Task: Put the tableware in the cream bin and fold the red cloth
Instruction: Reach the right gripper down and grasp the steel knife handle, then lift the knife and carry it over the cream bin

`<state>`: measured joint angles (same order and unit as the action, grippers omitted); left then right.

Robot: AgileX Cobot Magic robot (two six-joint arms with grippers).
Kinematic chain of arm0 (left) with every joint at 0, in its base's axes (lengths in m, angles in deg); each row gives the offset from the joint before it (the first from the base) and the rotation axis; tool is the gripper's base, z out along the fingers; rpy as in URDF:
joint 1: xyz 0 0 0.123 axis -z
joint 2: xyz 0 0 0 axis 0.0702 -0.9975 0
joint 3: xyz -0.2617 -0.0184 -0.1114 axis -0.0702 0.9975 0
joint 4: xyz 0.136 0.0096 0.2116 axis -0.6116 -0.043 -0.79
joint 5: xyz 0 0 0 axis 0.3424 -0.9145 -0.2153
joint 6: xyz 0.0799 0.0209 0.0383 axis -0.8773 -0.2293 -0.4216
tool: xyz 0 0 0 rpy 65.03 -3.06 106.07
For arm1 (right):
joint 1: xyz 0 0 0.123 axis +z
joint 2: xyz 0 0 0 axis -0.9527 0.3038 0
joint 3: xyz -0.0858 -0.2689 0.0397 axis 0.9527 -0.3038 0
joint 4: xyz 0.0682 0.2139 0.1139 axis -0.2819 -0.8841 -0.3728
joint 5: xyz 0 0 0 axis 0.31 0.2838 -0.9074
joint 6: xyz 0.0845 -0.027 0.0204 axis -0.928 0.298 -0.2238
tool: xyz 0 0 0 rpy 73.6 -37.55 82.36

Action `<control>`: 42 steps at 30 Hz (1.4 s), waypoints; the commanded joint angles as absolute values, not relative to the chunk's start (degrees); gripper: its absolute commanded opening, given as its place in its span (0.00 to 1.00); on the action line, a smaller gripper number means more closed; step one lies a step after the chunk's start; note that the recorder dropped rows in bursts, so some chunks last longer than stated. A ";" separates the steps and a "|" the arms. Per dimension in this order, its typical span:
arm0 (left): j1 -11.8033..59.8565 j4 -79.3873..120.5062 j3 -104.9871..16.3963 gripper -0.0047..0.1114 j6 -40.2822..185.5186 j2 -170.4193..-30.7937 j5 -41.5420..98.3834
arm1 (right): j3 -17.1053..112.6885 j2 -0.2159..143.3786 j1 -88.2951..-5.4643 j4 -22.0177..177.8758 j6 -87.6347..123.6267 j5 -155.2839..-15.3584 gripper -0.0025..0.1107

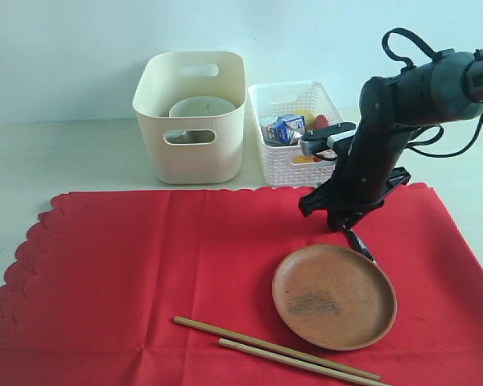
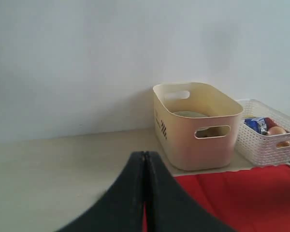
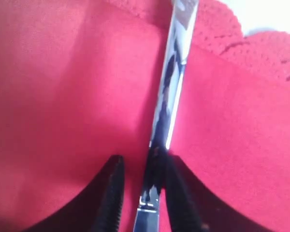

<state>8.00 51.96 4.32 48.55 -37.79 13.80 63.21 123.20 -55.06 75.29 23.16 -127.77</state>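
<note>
Shiny metal knife lies on the bright red scalloped cloth, straddled by my right gripper; its fingers stand apart, a gap showing on one side. My left gripper is pressed together on nothing, facing the tall cream plastic bin.

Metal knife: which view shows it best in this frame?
The right wrist view: the metal knife appears large and shiny against the red cloth, between the fingers of the right gripper. In the exterior view the arm hides part of it; the left wrist view misses it.
</note>
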 commanded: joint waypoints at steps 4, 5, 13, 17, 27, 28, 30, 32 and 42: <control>7.91 43.37 4.64 0.04 48.40 -37.54 14.79 | 63.33 124.54 -54.96 75.63 23.06 -128.10 0.06; 7.91 43.72 4.64 0.04 48.40 -37.54 14.81 | 63.33 124.54 -54.96 75.93 23.16 -128.10 0.02; 7.91 44.94 4.64 0.04 48.61 -37.43 14.63 | 63.33 121.09 -54.96 79.08 23.16 -129.38 0.02; 7.91 44.94 5.08 0.04 48.61 -37.43 14.32 | 63.33 117.51 -54.96 77.93 23.87 -131.12 0.02; 7.91 44.94 5.08 0.04 48.61 -37.43 14.13 | 63.33 106.15 -54.96 62.19 37.32 -134.13 0.02; 7.91 44.94 5.08 0.04 48.61 -37.43 14.08 | 63.33 104.81 -54.96 58.98 40.21 -133.81 0.02; 7.91 44.94 5.08 0.04 48.61 -37.43 13.97 | 63.33 102.36 -54.96 52.61 45.99 -132.82 0.02; 7.91 44.94 5.08 0.04 48.61 -37.43 13.97 | 63.33 100.63 -54.96 45.30 52.85 -131.61 0.02; 7.91 45.13 5.08 0.04 48.61 -37.43 13.97 | 72.10 104.81 -54.96 9.84 83.95 -132.47 0.02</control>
<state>8.00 44.79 4.79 48.43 -37.79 13.92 68.14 102.06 -54.96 18.23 76.25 -131.50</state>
